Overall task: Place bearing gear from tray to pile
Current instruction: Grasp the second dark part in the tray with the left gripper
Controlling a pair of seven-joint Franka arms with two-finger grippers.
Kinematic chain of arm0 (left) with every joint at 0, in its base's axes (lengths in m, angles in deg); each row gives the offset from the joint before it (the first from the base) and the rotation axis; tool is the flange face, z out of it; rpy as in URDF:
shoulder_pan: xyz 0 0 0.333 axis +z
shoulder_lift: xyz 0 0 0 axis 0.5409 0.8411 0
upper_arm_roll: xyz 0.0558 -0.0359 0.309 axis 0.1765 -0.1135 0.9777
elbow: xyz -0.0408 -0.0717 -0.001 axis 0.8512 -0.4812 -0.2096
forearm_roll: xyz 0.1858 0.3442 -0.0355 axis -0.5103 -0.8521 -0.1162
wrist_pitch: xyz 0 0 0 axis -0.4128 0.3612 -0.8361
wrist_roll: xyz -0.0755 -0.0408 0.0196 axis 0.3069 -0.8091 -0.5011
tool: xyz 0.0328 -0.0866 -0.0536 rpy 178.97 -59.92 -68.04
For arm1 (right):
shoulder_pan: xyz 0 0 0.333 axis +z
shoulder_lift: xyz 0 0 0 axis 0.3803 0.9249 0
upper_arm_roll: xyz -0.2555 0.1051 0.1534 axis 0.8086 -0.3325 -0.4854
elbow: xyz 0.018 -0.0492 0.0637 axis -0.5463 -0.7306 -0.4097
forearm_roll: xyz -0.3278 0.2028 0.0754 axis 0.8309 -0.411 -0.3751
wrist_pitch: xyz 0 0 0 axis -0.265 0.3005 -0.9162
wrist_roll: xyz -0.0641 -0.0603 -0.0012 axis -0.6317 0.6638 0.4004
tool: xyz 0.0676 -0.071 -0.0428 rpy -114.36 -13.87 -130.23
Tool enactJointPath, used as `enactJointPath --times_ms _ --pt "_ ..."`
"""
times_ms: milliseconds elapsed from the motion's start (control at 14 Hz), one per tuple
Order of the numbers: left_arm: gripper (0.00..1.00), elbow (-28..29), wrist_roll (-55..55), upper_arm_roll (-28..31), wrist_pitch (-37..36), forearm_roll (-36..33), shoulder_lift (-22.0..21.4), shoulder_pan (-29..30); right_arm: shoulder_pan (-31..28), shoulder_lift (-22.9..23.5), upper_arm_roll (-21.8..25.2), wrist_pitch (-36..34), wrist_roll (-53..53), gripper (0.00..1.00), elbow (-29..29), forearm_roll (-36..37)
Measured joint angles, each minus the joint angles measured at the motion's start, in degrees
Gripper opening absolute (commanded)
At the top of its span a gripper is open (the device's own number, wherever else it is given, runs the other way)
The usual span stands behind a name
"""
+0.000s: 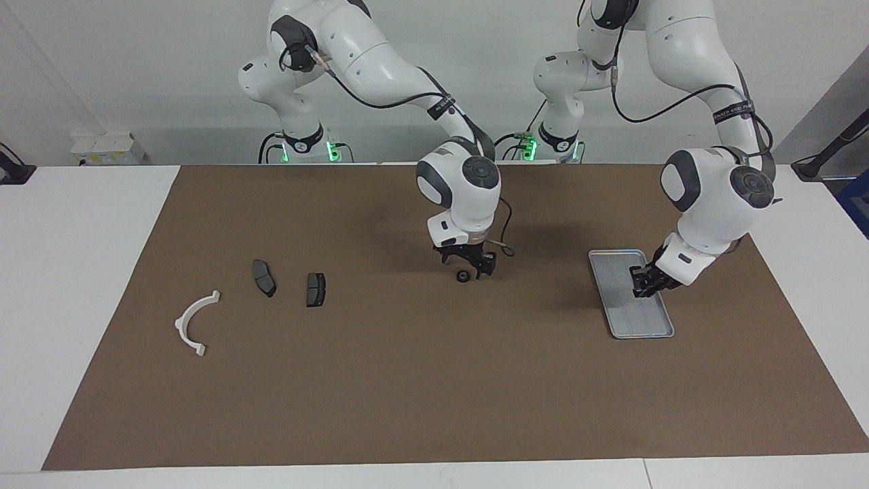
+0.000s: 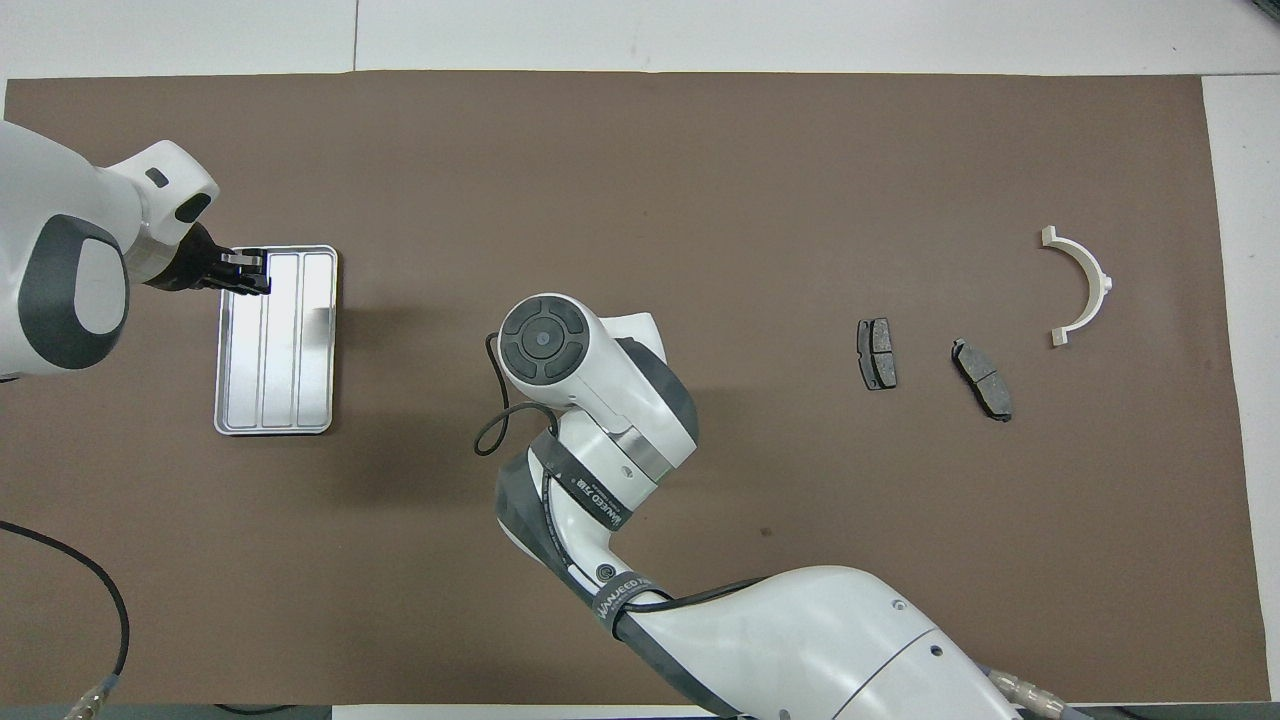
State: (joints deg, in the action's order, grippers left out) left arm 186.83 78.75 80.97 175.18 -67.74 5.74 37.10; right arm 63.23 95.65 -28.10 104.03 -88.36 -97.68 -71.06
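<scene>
At the middle of the frame we see the small black gear point(image 1: 463, 276) on the mat just beside our right gripper point(image 1: 475, 265) — not gripped — the pile point(image 1: 261, 288) well toward frame-left, while our left gripper point(image 1: 645, 284) waits over the tray point(image 1: 645, 329).

Small black bearing gear point(image 1: 463, 276) on the mat, between tray point(image 1: 662, 332) and pile point(image 1: 261, 288).

The bearing gear point(image 1: 463, 276) lies on the brown mat point(image 1: 421, 394) between the tray point(image 1: 614, 261) and the pile. The right gripper point(image 1: 468, 266) stands directly over the gear, blocking access from above. Toward the pile, bare mat runs from the gear to the nearest dark pad point(image 1: 316, 289). The second pad point(image 1: 263, 277) and white bracket point(image 1: 193, 322) lie apart, with gaps between them.
</scene>
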Motion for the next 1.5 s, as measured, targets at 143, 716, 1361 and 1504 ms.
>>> enactJointPath --times_ms 143,716,1361,1504 --pt "0.0 2.2 -0.6 0.0 3.7 0.0 0.0 -0.4 0.0 -0.5 0.0 0.2 0.0 0.95 -0.6 0.0" --pt "0.0 3.4 -0.8 0.0 5.5 0.0 -0.3 -0.4 0.0 -0.3 0.0 4.9 0.0 0.95 -1.0 0.0" --pt "0.0 4.3 -0.9 0.0 7.2 0.0 -0.4 -0.4 -0.8 -0.1 0.0 5.1 0.0 0.37 -1.7 0.0" --pt "0.0 4.4 -1.1 0.0 7.3 0.0 -0.4 -0.4 -0.8 -0.4 0.0 5.2 0.0 0.03 -1.6 0.0"
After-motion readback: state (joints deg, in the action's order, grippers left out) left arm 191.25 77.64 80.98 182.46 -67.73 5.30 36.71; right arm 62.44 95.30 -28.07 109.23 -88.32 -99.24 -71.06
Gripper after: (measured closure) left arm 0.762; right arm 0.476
